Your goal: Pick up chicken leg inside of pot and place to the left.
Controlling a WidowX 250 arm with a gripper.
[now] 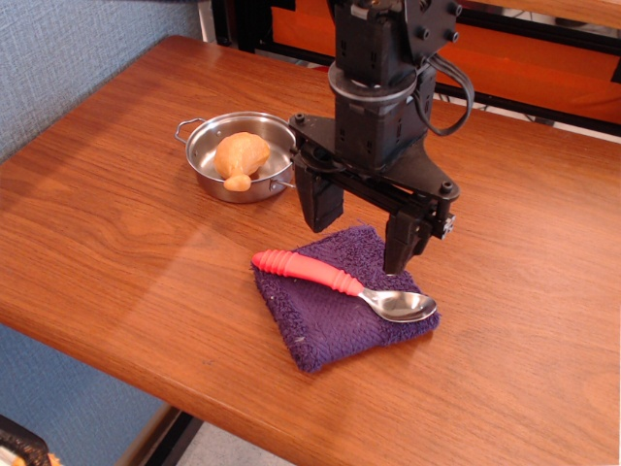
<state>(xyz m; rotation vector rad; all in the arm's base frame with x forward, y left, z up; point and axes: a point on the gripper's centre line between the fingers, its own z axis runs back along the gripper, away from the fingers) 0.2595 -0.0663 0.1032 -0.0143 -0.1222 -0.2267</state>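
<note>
On the glossy wooden bench [116, 233], the tan plastic chicken leg [240, 156] lies inside the shiny round steel pot [206, 146]. The black gripper [361, 225] hovers over a purple knitted cloth [335, 311], jaws spread wide, empty, above a ribbed red-handled spoon [340, 283].

All black up top centre of the frame: a blocky arm [383, 58] with a round collar ringed by a pale seam, black cables looping down its right side, small screws dotting the housing, and a wide crossbar carrying the gripper [361, 231] with two squared-off black fingers [318, 199].
</note>
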